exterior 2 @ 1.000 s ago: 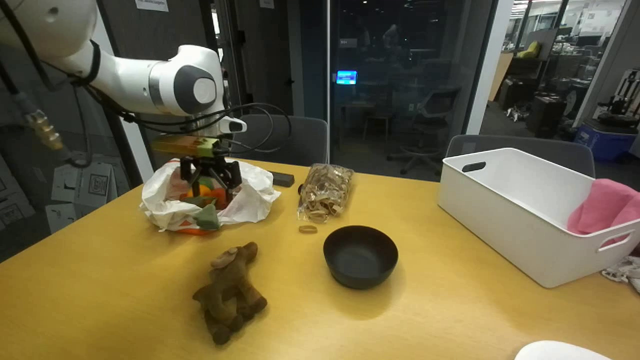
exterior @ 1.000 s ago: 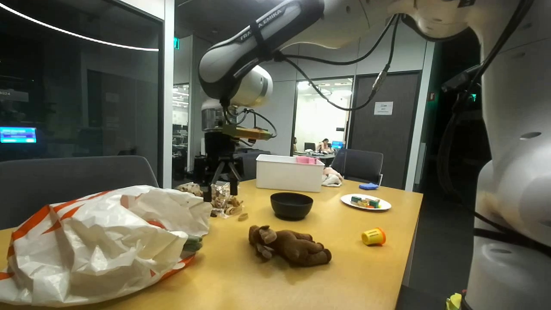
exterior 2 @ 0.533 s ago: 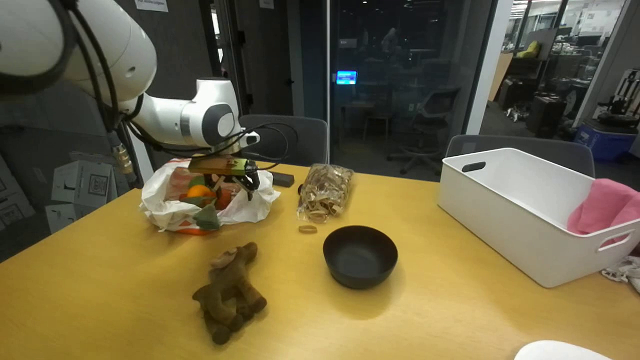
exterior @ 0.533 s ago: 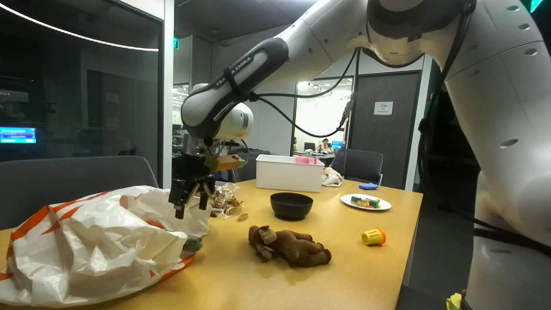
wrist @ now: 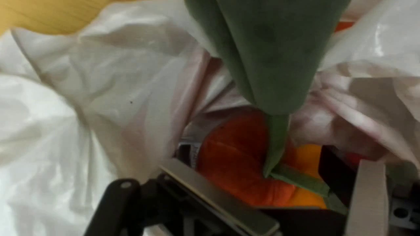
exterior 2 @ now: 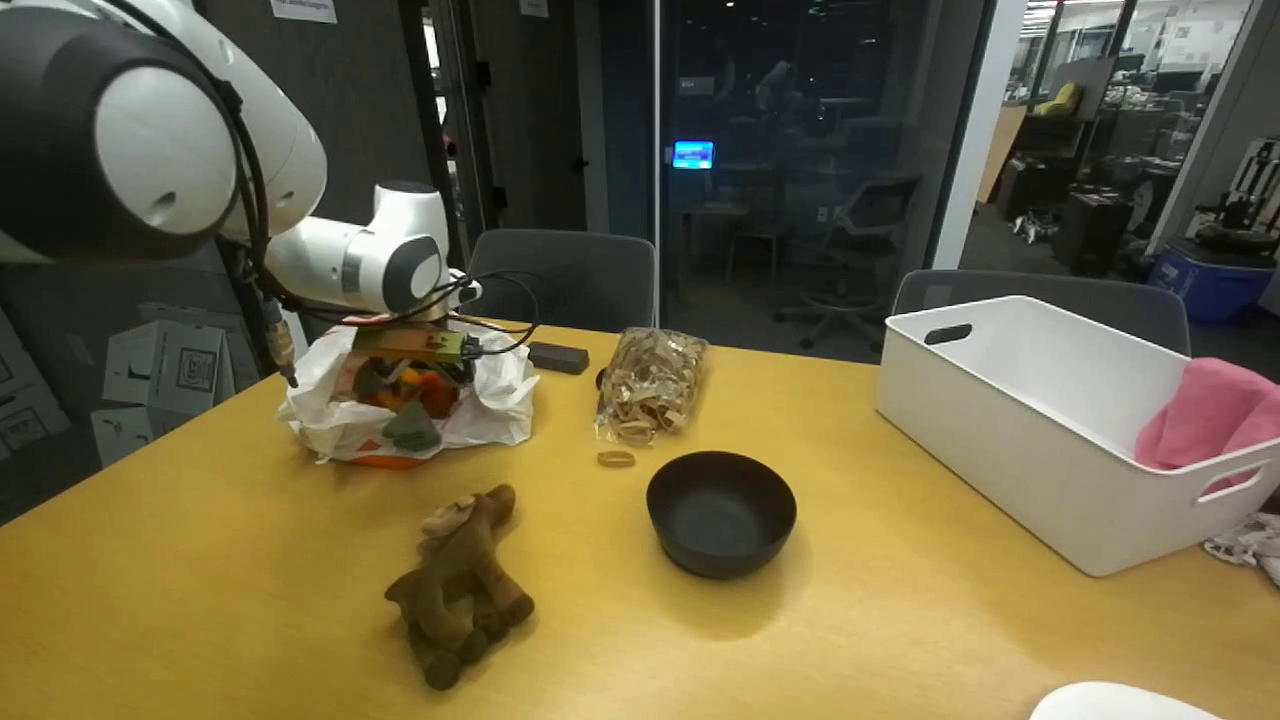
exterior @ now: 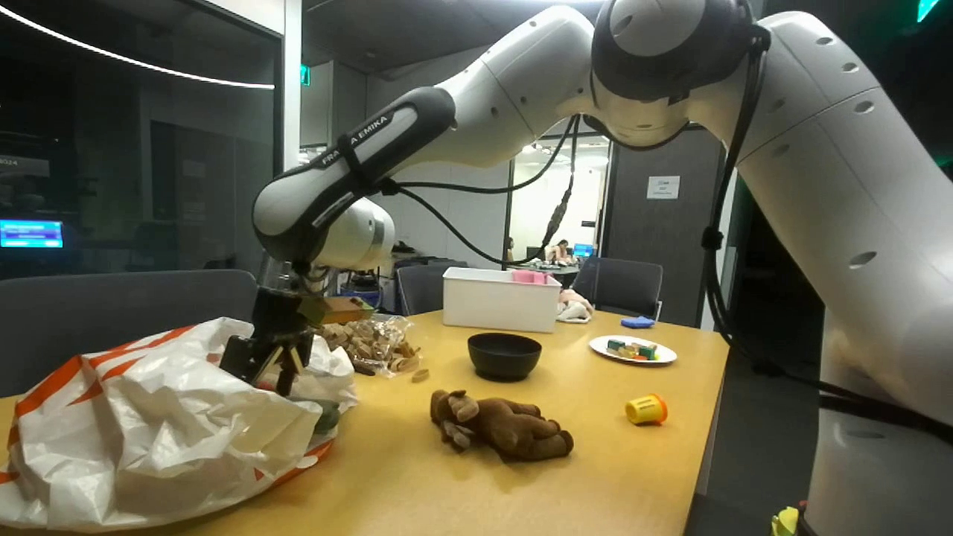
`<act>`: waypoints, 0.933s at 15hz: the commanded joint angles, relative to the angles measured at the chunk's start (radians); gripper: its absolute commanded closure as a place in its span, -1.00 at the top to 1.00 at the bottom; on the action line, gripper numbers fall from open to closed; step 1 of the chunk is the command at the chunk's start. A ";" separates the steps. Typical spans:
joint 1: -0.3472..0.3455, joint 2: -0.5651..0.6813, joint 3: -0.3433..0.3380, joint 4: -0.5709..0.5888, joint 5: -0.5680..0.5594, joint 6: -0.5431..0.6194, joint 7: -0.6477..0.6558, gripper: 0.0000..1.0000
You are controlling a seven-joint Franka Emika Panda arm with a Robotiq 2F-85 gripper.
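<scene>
My gripper (exterior: 262,372) points down in the mouth of a crumpled white plastic bag (exterior: 164,424) with orange-red markings. It also shows in an exterior view (exterior 2: 415,375), partly hidden by its amber-green board. In the wrist view the fingers (wrist: 311,193) stand apart, over a red-orange soft thing (wrist: 229,154) with a green stem. An orange-yellow thing (wrist: 306,157) lies beside it, between the fingers. I cannot tell whether the fingers touch either. A large grey-green leaf-like piece (wrist: 272,55) hangs at the bag's mouth and also shows in an exterior view (exterior 2: 412,428).
A brown plush animal (exterior 2: 465,580) lies near the bag. A black bowl (exterior 2: 720,515), a clear bag of tan pieces (exterior 2: 655,385) and a dark block (exterior 2: 558,357) stand nearby. Farther off are a white bin (exterior 2: 1000,460), a plate with blocks (exterior: 599,346) and a yellow cup (exterior: 645,409).
My gripper has moved down into the bag's mouth, leftward in an exterior view. The bag's edge near it has shifted inward. The other things on the table have not moved.
</scene>
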 commanded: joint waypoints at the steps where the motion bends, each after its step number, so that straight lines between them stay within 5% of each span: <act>1: 0.009 0.059 0.009 0.087 -0.002 -0.010 -0.059 1.00; 2: 0.002 0.065 0.008 0.084 -0.005 -0.021 -0.082 0.50; 3: -0.001 0.069 0.004 0.081 -0.004 -0.024 -0.086 0.49; 12: -0.016 0.028 -0.024 0.058 0.006 -0.068 -0.022 -0.86; 14: -0.015 -0.001 -0.064 0.033 -0.011 -0.103 0.039 -0.88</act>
